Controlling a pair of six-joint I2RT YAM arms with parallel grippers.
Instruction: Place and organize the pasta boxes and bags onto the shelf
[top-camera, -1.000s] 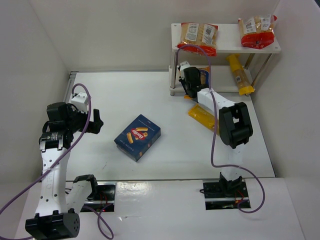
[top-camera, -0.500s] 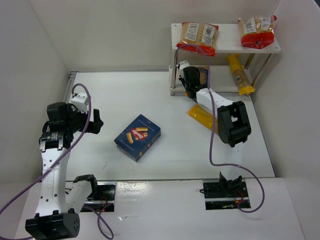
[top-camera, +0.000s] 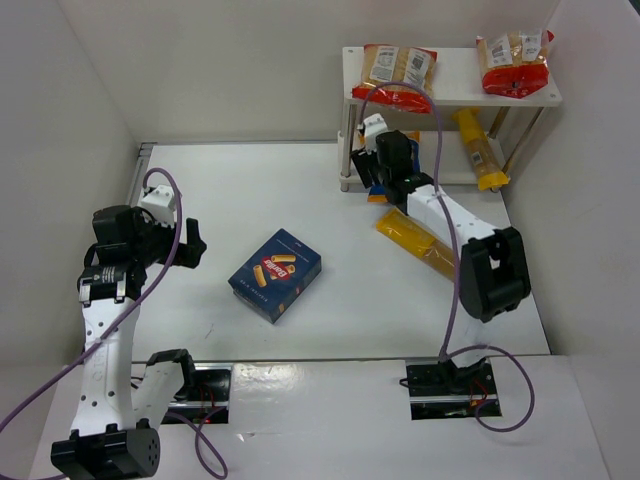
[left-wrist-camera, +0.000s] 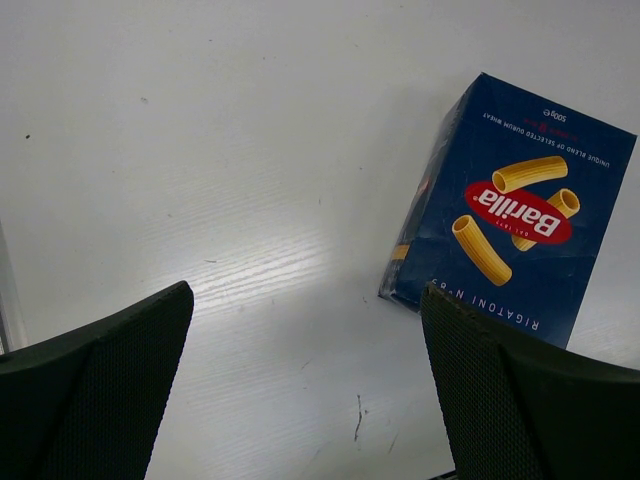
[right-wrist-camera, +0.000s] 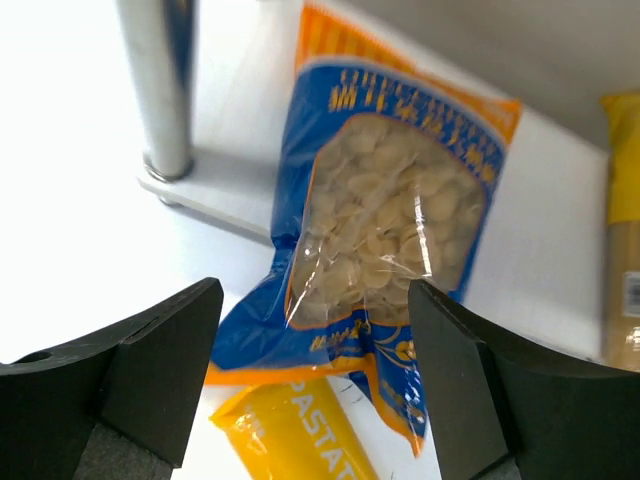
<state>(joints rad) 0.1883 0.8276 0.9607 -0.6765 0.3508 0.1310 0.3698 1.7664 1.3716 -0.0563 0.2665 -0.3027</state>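
While your right pincer (right-wrist-camera: 315, 295) stands wide and empty over the blue-trimmed bag (right-wrist-camera: 390, 210) on the shelf (top-camera: 455, 85), your left pincer (left-wrist-camera: 305, 292) gapes empty.

The white-shelled left arm (top-camera: 100, 350) and right arm (top-camera: 450, 212) have chunky black joint housings (top-camera: 490, 278); a purple cable (top-camera: 178, 195) loops along each. The left end effector (left-wrist-camera: 305, 385) and right end effector (right-wrist-camera: 315, 385) carry dark, wedge-shaped fingers (left-wrist-camera: 100, 390).
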